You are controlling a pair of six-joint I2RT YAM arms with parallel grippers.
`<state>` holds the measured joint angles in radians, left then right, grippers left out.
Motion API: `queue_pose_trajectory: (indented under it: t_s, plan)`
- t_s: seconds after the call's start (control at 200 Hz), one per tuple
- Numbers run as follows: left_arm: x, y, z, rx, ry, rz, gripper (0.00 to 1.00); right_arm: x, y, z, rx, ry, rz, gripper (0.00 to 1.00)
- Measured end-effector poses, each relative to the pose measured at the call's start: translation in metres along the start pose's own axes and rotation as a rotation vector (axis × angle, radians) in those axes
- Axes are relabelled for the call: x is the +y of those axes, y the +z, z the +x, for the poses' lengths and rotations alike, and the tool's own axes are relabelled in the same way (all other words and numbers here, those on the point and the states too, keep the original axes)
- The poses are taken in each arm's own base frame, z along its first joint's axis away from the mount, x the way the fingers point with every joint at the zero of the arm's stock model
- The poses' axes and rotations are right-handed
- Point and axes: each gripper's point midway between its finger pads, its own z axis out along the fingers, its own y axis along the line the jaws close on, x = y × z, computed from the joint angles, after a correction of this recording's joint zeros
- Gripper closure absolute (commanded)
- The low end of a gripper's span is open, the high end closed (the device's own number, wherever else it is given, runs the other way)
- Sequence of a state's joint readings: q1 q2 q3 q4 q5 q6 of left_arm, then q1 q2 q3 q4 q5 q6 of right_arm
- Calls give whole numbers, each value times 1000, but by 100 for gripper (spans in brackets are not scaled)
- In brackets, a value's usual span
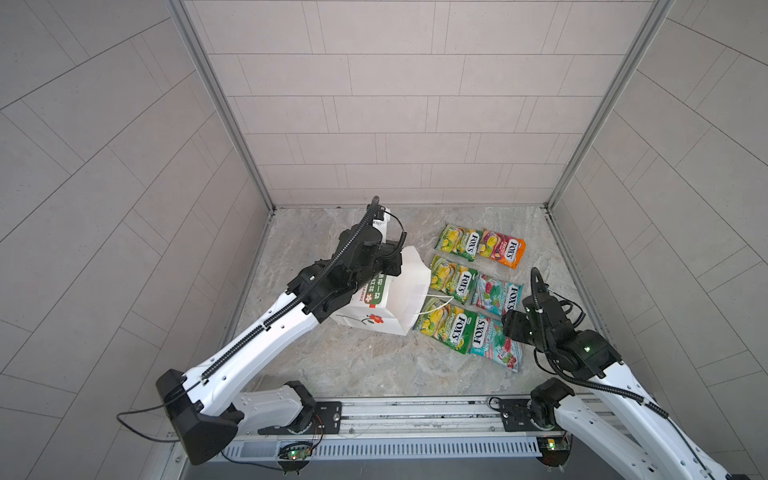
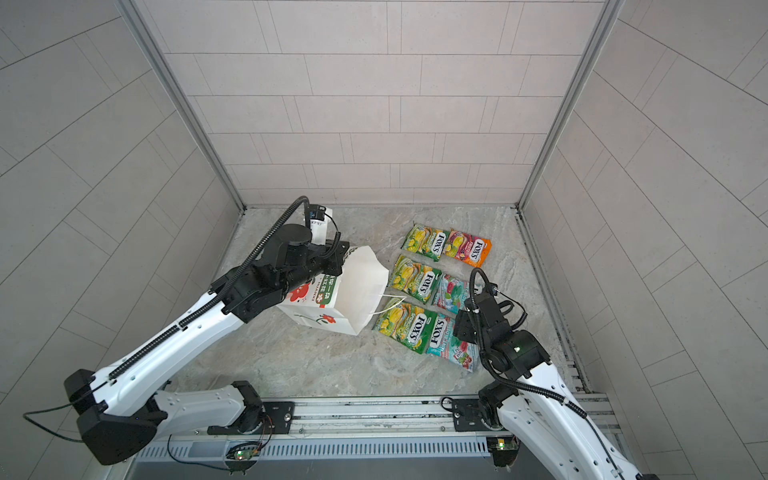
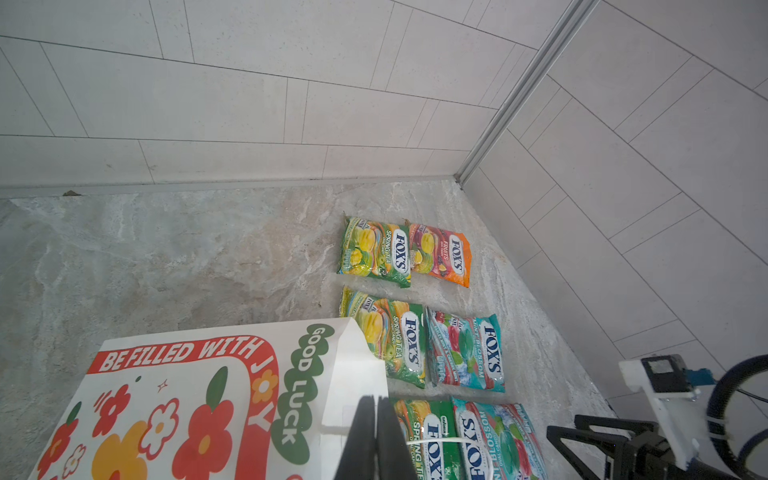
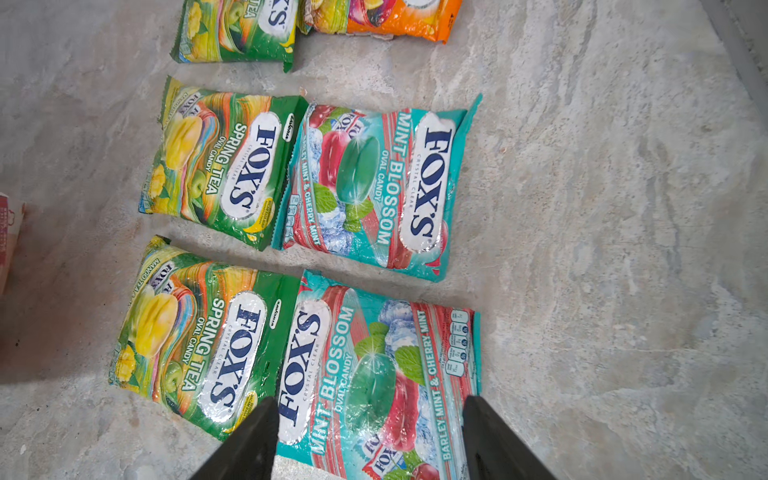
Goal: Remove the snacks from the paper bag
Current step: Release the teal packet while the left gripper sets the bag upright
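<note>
- Left gripper (image 3: 377, 402) pinched tight on the rim of the paper bag (image 1: 401, 293), tipped on its side on the marble table (image 1: 365, 365), mouth toward the sweets.
- Right gripper (image 4: 370, 400) spread wide, empty, poised over the near Mint Blossom packet (image 4: 374, 365).
- Six FOX'S packets (image 1: 453, 280) out, in pairs just beside the bag's mouth.
- Probably light, glossy, slippery, lumpy inside; best pinched by a flat crimped end seal.

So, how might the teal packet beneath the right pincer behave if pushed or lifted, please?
The teal packet looks glossy, so it would probably slide on the table. Its crinkled film suggests it would flop when lifted. Lying flat, it should not roll.
</note>
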<state>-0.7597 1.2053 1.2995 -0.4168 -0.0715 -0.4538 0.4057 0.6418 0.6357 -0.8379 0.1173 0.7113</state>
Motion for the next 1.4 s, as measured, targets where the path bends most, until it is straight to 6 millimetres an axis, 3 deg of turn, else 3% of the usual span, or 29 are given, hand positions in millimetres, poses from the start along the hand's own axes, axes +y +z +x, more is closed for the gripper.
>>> queue_pose_trajectory:
  t_s: [0.55, 0.951, 1.166, 1.396]
  plan:
    - [-41, 38, -16, -37, -136, 178, 100, 8, 9, 7, 18, -10, -46, 28]
    - [-64, 49, -48, -99, -200, 259, 100, 8, 11, 8, 21, -29, -47, 28]
    - [-55, 53, -60, -127, -251, 277, 100, 8, 11, 9, 22, -32, -47, 28]
    - [-4, 70, -57, -132, -344, 218, 100, 8, 11, 9, 23, -33, -49, 28]
